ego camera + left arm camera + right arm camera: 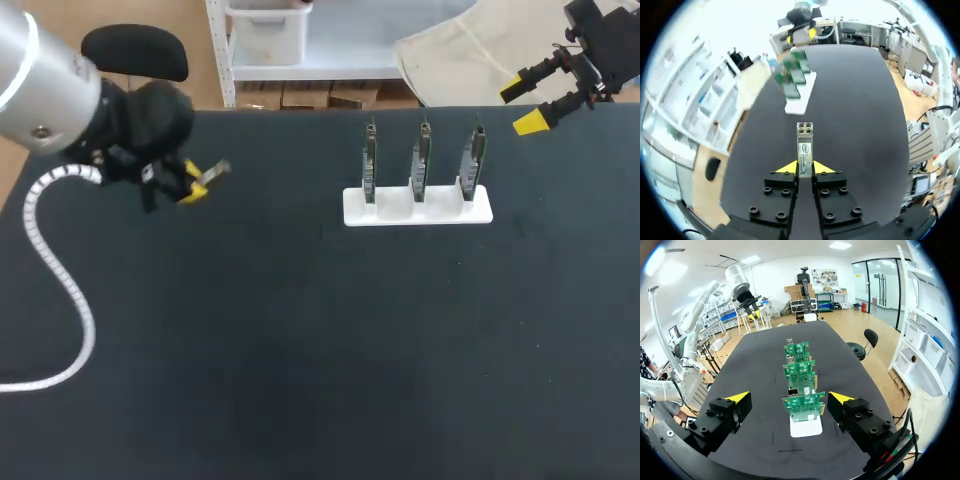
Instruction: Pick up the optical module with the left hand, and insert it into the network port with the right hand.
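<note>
My left claw (804, 172) is clamped on the optical module (804, 142) by one end. The other end pokes out ahead, probably so my other arm can take it. It's held over the surface (855, 125), left side. Farther on, three circuit boards (420, 160) stand upright in a white holder (418, 210), presumably carrying the network port. My right claw (522, 105) is spread wide and empty at the far right edge.

Black table (300, 350) is carrying one item: a white stand (418, 207), sitting flat, right of centre, toward the far edge. Three green boards (421, 160) are standing upright in it, side by side in a row, apart from each other.
</note>
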